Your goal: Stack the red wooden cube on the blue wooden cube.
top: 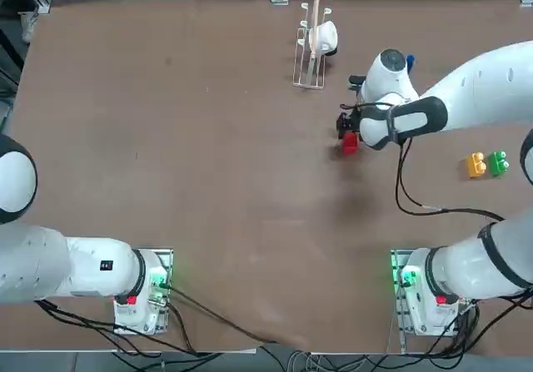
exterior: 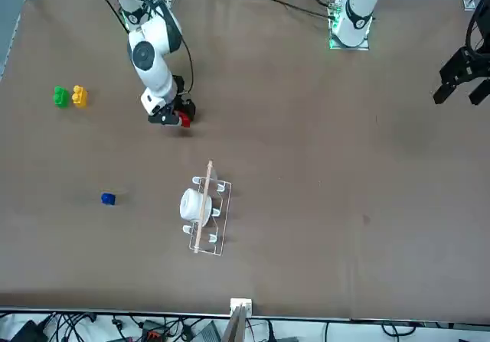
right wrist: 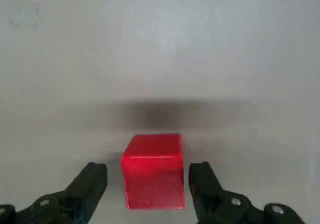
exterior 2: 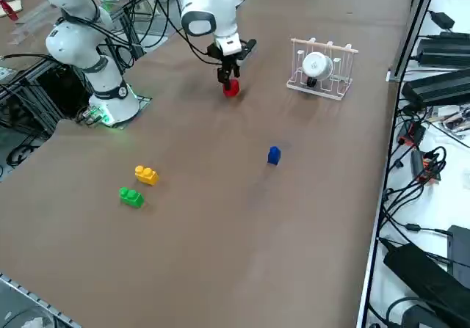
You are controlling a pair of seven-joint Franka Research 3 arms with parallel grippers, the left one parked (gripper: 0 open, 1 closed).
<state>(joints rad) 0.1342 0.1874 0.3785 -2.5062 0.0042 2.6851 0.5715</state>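
The small bright red wooden cube sits on the brown surface between the fingers of the right pincer, which stands open around it without touching, so gripping, carrying and stacking all remain. The small dark blue wooden cube lies well apart. A wire rack holding a white cup stands nearby, seemingly clear of the path.

Two plain cubes, red wooden cube and blue wooden cube; two studded blocks.

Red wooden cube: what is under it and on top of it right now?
The red wooden cube rests on the bare table. Nothing lies on it. The open right hand straddles it; its underside is hidden.
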